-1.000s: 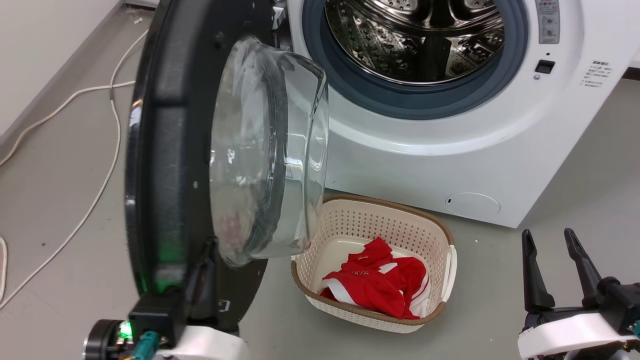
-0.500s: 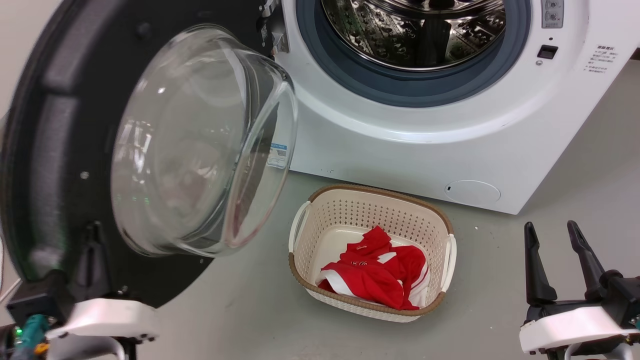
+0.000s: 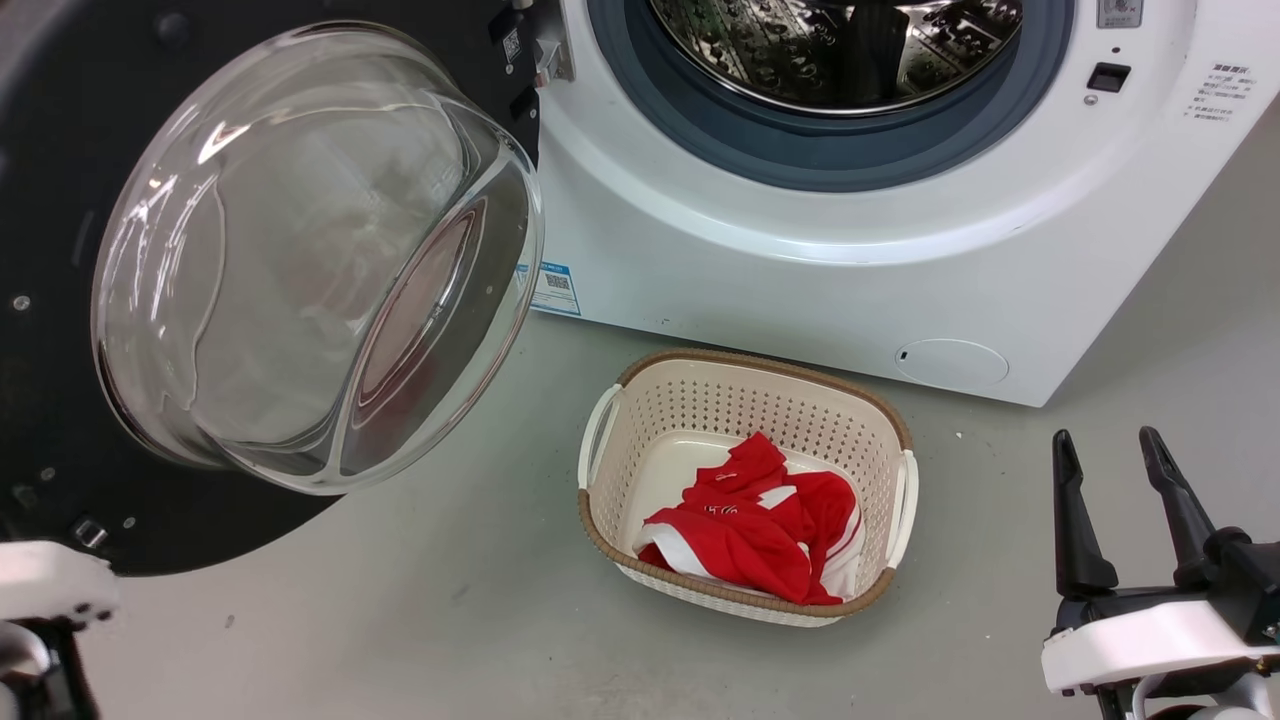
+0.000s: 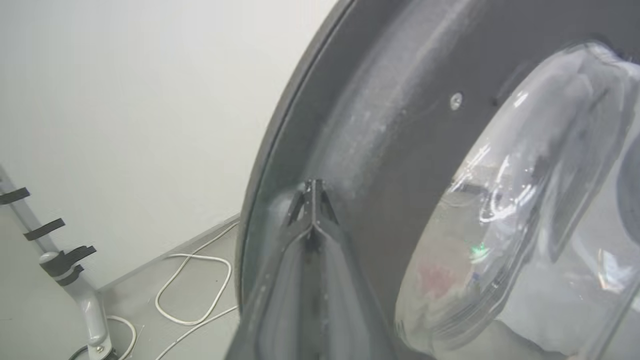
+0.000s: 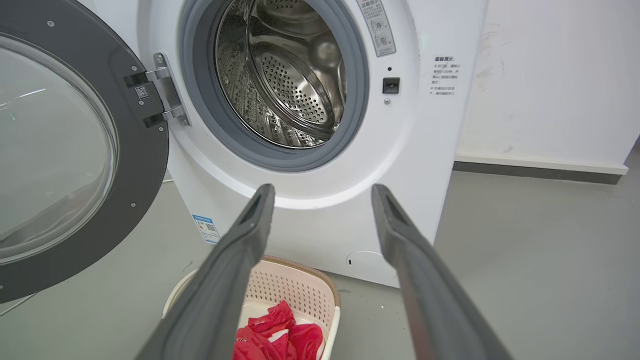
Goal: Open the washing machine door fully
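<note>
**Left of the washing machine (image 3: 800, 280), the washing machine door (image 3: 300, 260) stood wide open**

Beside the machine's left edge, you had the door hanging on its metal hinge (image 5: 165, 90), its inner face turned toward the room and the steel drum (image 5: 285, 85) fully exposed. Your left gripper (image 4: 312, 195) sat against the door's dark inner frame, fingers pressed together at the tips; whether they pinched any part of it could not be told. Your right gripper (image 3: 1105, 440) hung in front of the machine's right corner, fingers spread and holding nothing. Just in front of the machine, a cream laundry basket (image 3: 745, 365) sat on the floor (image 3: 450, 620) with a red garment (image 3: 760, 540) inside.
</note>
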You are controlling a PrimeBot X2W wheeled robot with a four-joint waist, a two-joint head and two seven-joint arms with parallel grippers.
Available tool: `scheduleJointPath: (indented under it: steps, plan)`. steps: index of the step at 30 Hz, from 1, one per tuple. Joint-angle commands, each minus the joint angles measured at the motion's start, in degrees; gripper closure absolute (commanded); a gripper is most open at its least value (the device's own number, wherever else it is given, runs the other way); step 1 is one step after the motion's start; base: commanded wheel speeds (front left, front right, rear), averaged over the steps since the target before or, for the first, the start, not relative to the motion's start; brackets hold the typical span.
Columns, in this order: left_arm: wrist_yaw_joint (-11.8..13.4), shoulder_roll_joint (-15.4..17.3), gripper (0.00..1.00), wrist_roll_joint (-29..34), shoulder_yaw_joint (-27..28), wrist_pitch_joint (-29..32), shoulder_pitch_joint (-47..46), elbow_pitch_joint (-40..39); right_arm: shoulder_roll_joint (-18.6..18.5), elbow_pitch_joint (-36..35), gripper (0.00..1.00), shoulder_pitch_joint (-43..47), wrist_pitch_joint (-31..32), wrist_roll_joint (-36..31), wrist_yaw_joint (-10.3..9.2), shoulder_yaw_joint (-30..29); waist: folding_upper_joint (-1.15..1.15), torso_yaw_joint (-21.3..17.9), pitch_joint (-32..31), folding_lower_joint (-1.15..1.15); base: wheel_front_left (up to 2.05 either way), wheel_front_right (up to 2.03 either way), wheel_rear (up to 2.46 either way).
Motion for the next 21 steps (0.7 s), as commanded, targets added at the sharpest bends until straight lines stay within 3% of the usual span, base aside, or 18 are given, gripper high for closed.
scheduleJointPath:
  steps: [1,10,21]
  plan:
    - [-0.6,0.9,1.00,-0.5,0.9,-0.5,-1.5,1.4,0.2,-0.3,0.00,-1.0,0.1,0.1,-0.02,0.0,0.00,0.0,0.2,0.00,0.00,0.00,0.00]
    - [-4.7,5.5,1.00,-2.3,3.2,-1.3,-7.5,11.8,0.2,-0.3,0.00,-1.5,0.2,-0.3,-0.02,-0.1,0.00,-0.5,1.3,0.00,0.00,0.00,0.00]
    - [-7.5,8.0,1.00,-2.5,3.1,-2.7,-13.6,21.4,0.1,0.0,0.00,-2.2,-0.1,-0.5,-0.02,-0.6,0.00,-0.8,1.7,0.00,0.00,0.00,0.00]
